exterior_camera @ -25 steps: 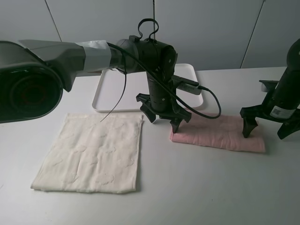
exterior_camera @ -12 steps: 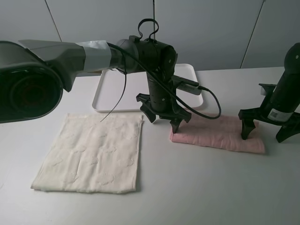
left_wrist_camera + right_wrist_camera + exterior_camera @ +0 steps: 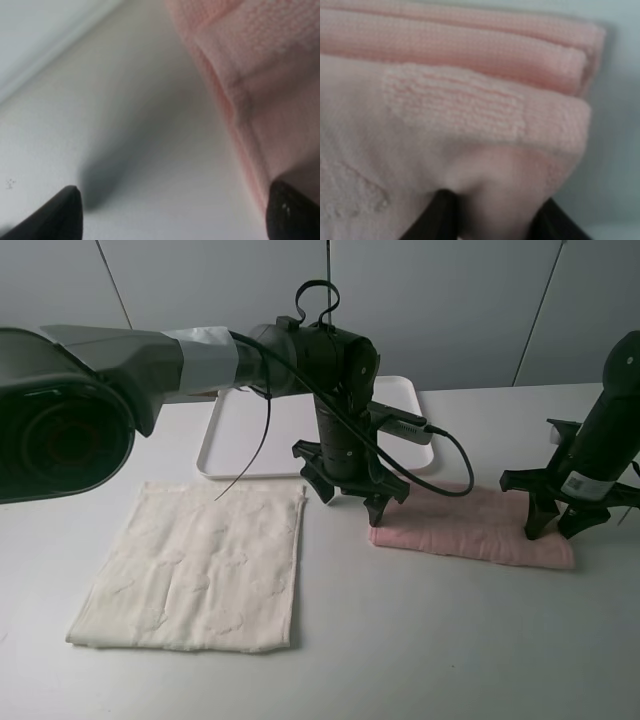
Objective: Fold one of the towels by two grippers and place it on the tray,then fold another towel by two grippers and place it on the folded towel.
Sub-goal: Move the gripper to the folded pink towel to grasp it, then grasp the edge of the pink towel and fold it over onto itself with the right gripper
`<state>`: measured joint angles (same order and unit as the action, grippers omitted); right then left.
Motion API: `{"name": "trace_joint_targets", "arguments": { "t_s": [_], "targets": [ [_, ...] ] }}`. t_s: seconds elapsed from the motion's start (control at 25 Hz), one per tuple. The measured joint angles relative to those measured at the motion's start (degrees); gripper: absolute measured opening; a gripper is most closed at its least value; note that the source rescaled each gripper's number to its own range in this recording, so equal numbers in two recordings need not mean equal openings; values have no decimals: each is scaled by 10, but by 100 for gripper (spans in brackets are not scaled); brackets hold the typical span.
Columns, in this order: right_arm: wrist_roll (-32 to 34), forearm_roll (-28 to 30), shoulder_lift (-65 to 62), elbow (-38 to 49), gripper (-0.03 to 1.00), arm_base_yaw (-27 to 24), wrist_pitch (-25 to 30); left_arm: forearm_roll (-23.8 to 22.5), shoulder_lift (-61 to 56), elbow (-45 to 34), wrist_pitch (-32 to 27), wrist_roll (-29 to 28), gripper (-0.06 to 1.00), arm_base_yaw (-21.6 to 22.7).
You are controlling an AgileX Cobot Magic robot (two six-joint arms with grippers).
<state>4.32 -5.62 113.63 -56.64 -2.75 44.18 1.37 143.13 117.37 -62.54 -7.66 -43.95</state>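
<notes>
We note the right gripper (image 3: 560, 532) has drawn its fingers in since a second ago. They now pinch a bunch of the pink towel (image 3: 470, 530) at its right end. The left gripper (image 3: 353, 508) is unchanged, fingers spread wide astride the left end. The towel lies as a folded strip on the worktop (image 3: 420, 640), just in front of the tray (image 3: 225, 468). We judge the next fold goes ahead on the right pinch alone.

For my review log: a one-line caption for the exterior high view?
Right gripper pinches one end of the folded pale pink terry towel; open left gripper straddles the other, white plastic tray behind.
</notes>
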Motion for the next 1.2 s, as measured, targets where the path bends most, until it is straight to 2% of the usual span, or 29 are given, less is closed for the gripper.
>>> {"name": "trace_joint_targets", "arguments": {
  "t_s": [0.12,0.28,0.4,0.8,1.2],
  "targets": [
    [-4,-18,0,4,23,0,-4,0,0,0,0,1,98,0],
    [-33,-43,0,12,18,-1,-13,0,0,0,-1,1,98,0],
    [-50,-55,0,13,6,-1,-14,0,0,0,-1,1,98,0],
    [-81,-76,-26,23,6,-1,-6,0,0,0,-1,1,98,0],
    [-169,-193,-79,25,6,-1,36,0,0,0,-1,2,98,0]
  ]
}}
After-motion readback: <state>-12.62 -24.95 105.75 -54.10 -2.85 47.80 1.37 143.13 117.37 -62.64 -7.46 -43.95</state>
